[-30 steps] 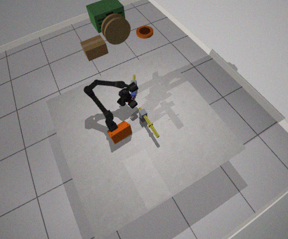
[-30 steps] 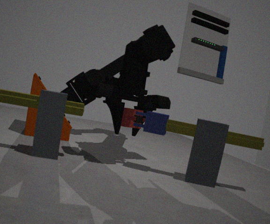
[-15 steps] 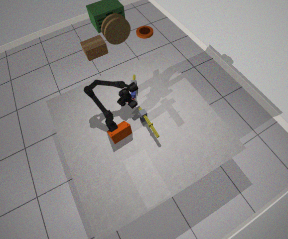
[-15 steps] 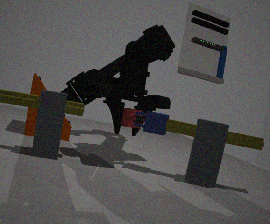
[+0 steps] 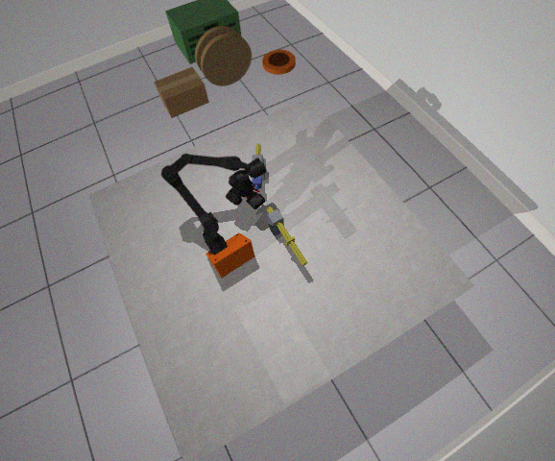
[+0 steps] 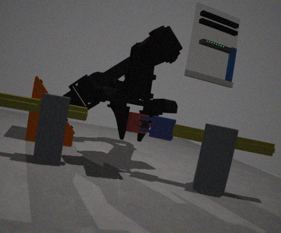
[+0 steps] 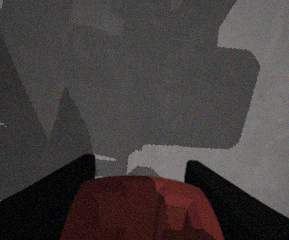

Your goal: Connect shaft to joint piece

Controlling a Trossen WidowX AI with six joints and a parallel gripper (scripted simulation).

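Note:
The first shaft (image 5: 257, 149) (image 6: 189, 132), yellow, passes through its grey block (image 6: 215, 160). A blue hinge part (image 5: 256, 181) (image 6: 162, 127) on its end carries the red square joint piece (image 6: 135, 122) (image 7: 134, 210). My gripper (image 6: 131, 136) (image 7: 140, 167) is shut on the red joint piece from above, one finger on each side. The piece's opening is hidden, so its exact direction cannot be told. The second shaft (image 5: 298, 251) (image 6: 17, 101), yellow with a collar, sits in the other grey block (image 5: 275, 218) (image 6: 51, 130). Its near end stands apart from the joint piece, with a gap between.
The arm's orange base (image 5: 231, 255) (image 6: 30, 127) stands beside the second block. A brown box (image 5: 182, 93), a round brown drum (image 5: 224, 57), a green crate (image 5: 203, 24) and an orange ring (image 5: 265, 62) are far off. A rack panel (image 6: 215, 60) is on the wall.

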